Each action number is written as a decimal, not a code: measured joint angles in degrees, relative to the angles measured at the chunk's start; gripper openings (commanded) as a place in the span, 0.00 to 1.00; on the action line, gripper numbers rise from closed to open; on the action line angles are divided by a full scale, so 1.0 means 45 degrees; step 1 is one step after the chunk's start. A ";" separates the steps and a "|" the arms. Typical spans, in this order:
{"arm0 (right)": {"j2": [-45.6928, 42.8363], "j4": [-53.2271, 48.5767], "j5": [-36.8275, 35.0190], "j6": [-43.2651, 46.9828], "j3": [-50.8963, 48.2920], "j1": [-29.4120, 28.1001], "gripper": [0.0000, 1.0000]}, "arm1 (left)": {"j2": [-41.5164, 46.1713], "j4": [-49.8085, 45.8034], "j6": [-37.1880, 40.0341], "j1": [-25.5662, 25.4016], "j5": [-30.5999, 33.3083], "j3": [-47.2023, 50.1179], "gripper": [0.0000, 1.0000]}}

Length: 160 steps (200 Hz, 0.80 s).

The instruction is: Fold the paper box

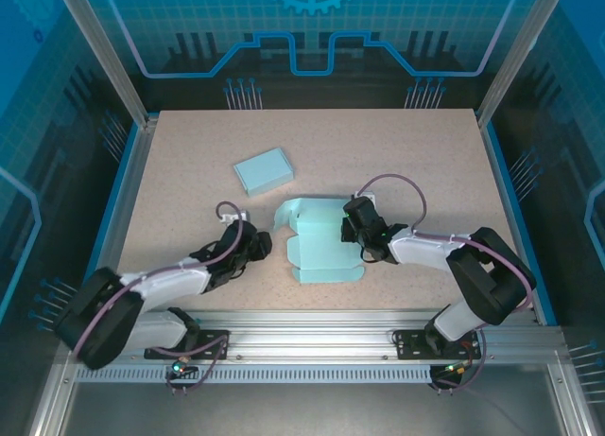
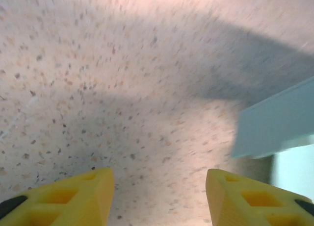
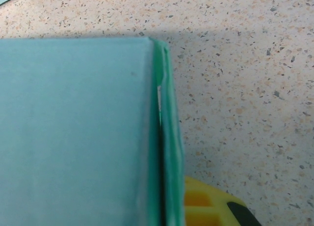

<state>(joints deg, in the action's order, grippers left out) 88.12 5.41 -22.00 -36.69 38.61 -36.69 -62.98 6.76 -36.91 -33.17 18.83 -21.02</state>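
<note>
The paper box (image 1: 321,252) is found at the middle of the desk (image 1: 189,162), half formed, with a curled flap raised at its far left corner and flat panels spread toward the near edge. It lies between the two arms. The right gripper (image 1: 352,230) is set against the box's right side and is clenched. In the right wrist view a thin upright wall of the box is seen running down to a yellow finger (image 3: 206,206), so that wall is judged to be pinched, with the other finger hidden behind the panel.

The left gripper (image 1: 260,248) is placed just beside the box's left edge, low over the desk. Its jaws are parted and nothing is held between them; only bare desk is seen in the gap. From this gripper the box lies ahead and to the right, and its nearest panel is kept outside the gap. The left side is therefore reached most readily by the left arm, and a shift to the right is judged to be needed. A folded box (image 1: 262,170) is seen farther back, well apart.
</note>
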 measured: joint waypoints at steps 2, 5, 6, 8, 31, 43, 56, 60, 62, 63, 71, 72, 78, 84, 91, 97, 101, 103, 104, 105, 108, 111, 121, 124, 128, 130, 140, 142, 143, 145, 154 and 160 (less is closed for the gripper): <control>0.0000 -0.0005 -0.0005 0.0000 0.0000 0.0000 0.00 | 0.0136 -0.0034 0.0019 0.0000 0.0019 0.0005 0.52; 0.0000 -0.0005 -0.0005 0.0000 0.0000 0.0000 0.00 | 0.0379 -0.0092 0.0073 0.0005 0.0087 0.0005 0.51; 0.0000 -0.0005 -0.0005 0.0000 0.0000 0.0000 0.00 | 0.0515 -0.0117 0.0102 0.0005 0.0141 0.0005 0.51; 0.0000 0.0000 -0.0005 0.0000 0.0000 0.0000 0.00 | 0.0695 -0.0155 0.0126 0.0005 0.0209 0.0005 0.51; -0.0005 0.0000 -0.0005 0.0005 0.0000 0.0000 0.00 | 0.1807 -0.0355 0.0695 0.0238 0.0782 -0.0015 0.49; -0.0005 0.0000 -0.0005 0.0005 0.0000 0.0000 0.00 | 0.1681 -0.0345 0.1098 0.0690 0.0952 -0.0112 0.46; -0.0005 0.0000 -0.0005 0.0010 0.0000 0.0000 0.00 | 0.1069 -0.0335 0.1525 0.1171 0.1010 -0.0379 0.45; -0.0005 0.0000 -0.0005 0.0010 0.0000 0.0000 0.00 | 0.0860 -0.0325 0.1622 0.1277 0.1001 -0.0481 0.44; -0.0005 0.0000 -0.0005 0.0010 0.0000 0.0000 0.00 | 0.0704 -0.0311 0.1676 0.1341 0.1001 -0.0544 0.44; -0.0005 0.0000 -0.0005 0.0010 0.0000 0.0000 0.00 | 0.0661 -0.0311 0.1700 0.1360 0.1001 -0.0568 0.44; -0.0005 0.0000 -0.0005 0.0010 0.0000 0.0000 0.00 | 0.0092 -0.0301 0.1972 0.1525 0.0962 -0.0869 0.43; -0.0005 0.0000 -0.0005 0.0010 0.0000 0.0000 0.00 | 0.0000 -0.0301 0.2001 0.1535 0.0942 -0.0913 0.43; -0.0005 0.0000 0.0000 0.0010 0.0005 0.0000 0.00 | -0.0393 -0.0267 0.2195 0.1593 0.0874 -0.1127 0.44; 0.0005 0.0000 0.0000 0.0010 0.0010 0.0000 0.00 | -0.0850 -0.0209 0.2351 0.1598 0.0743 -0.1384 0.44; 0.0034 0.0010 0.0000 0.0015 0.0024 0.0000 0.00 | -0.1302 -0.0146 0.2535 0.1598 0.0549 -0.1647 0.44; 0.0078 0.0024 0.0000 0.0015 0.0044 0.0000 0.00 | -0.1724 -0.0053 0.2676 0.1598 0.0340 -0.1880 0.44; 0.0121 0.0044 -0.0005 0.0015 0.0068 -0.0005 0.00 | -0.1957 0.0010 0.2754 0.1598 0.0189 -0.1996 0.44; 0.0136 0.0049 -0.0005 0.0015 0.0083 -0.0005 0.00 | -0.2084 0.0039 0.2827 0.1598 0.0117 -0.2064 0.44; 0.0146 0.0049 -0.0005 0.0015 0.0092 -0.0005 0.00 | -0.2157 0.0073 0.2856 0.1598 0.0063 -0.2103 0.44; 0.0151 0.0049 -0.0005 0.0015 0.0097 -0.0005 0.00 | -0.2195 0.0087 0.2871 0.1598 0.0049 -0.2123 0.44; 0.0185 0.0058 -0.0005 0.0015 0.0126 -0.0005 0.00 | -0.2414 0.0175 0.2934 0.1598 -0.0087 -0.2215 0.44; 0.0214 0.0063 -0.0005 0.0015 0.0160 -0.0005 0.00 | -0.2545 0.0219 0.2982 0.1598 -0.0204 -0.2283 0.44; 0.0350 0.0083 0.0000 0.0015 0.0287 -0.0010 0.00 | -0.3050 0.0427 0.3157 0.1598 -0.0646 -0.2482 0.43; 0.0389 0.0097 0.0000 0.0019 0.0321 -0.0010 0.00 | -0.3162 0.0466 0.3235 0.1598 -0.0797 -0.2531 0.43; 0.0447 0.0107 0.0000 0.0019 0.0364 -0.0015 0.00 | -0.3332 0.0539 0.3269 0.1598 -0.1015 -0.2594 0.42; 0.0476 0.0126 0.0000 0.0024 0.0389 -0.0015 0.00 | -0.3390 0.0559 0.3317 0.1598 -0.1137 -0.2618 0.41; 0.0617 0.0146 -0.0005 0.0058 0.0520 -0.0015 0.00 | -0.3614 0.0622 0.3419 0.1598 -0.1705 -0.2730 0.41; 0.0651 0.0155 -0.0005 0.0058 0.0544 -0.0015 0.00 | -0.3643 0.0636 0.3429 0.1598 -0.1836 -0.2744 0.41; 0.0656 0.0155 -0.0005 0.0058 0.0554 -0.0015 0.00 | -0.3657 0.0651 0.3444 0.1598 -0.1919 -0.2754 0.41; 0.0685 0.0155 -0.0005 0.0058 0.0583 -0.0015 0.00 | -0.3667 0.0665 0.3453 0.1598 -0.2045 -0.2759 0.41; 0.0792 0.0160 -0.0005 0.0063 0.0695 -0.0015 0.00 | -0.3682 0.0704 0.3536 0.1598 -0.2579 -0.2822 0.41; 0.0860 0.0170 -0.0010 0.0068 0.0758 -0.0024 0.00 | -0.3682 0.0753 0.3541 0.1598 -0.2909 -0.2866 0.41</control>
<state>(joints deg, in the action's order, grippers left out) 91.98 6.17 -22.04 -36.38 42.02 -36.80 -79.55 10.15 -20.97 -25.98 5.74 -33.91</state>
